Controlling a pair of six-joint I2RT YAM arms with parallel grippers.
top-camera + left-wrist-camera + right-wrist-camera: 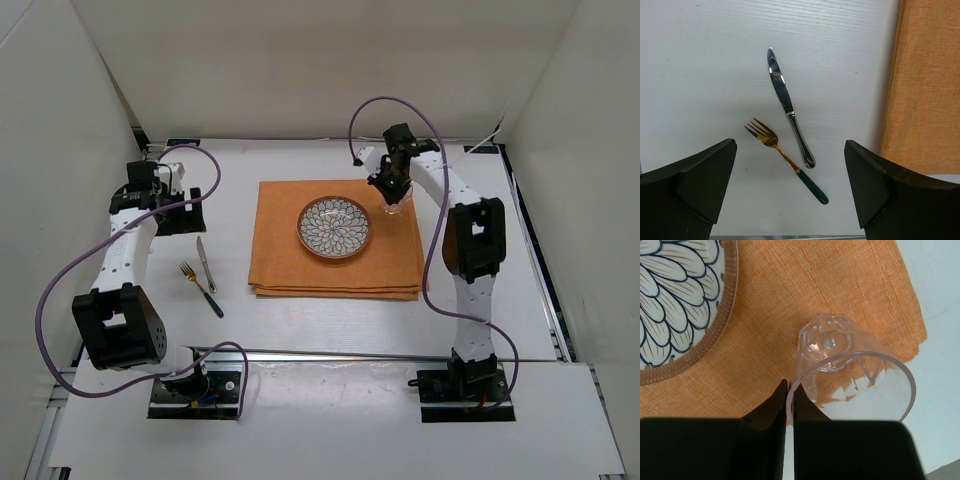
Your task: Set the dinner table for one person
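Observation:
On the white dinner table (320, 320) lies an orange placemat (290, 262) with a patterned plate (335, 228) on it. A clear glass (396, 206) is upright at the mat's far right corner, right of the plate. My right gripper (390, 186) is shut on the glass rim; in the right wrist view its fingers (782, 400) pinch the rim of the glass (840, 355) from either side. Left of the mat lie a silver knife (205, 262) and a gold fork (200, 288) with a green handle. My left gripper (790, 150) hangs open above the fork (785, 159) and knife (787, 105).
White walls close in the table on the left, right and back. A metal rail (380, 354) runs across near the arm bases. The placemat's left edge (925, 85) shows at the right of the left wrist view. The plate's rim (675, 300) lies close to the left of the glass.

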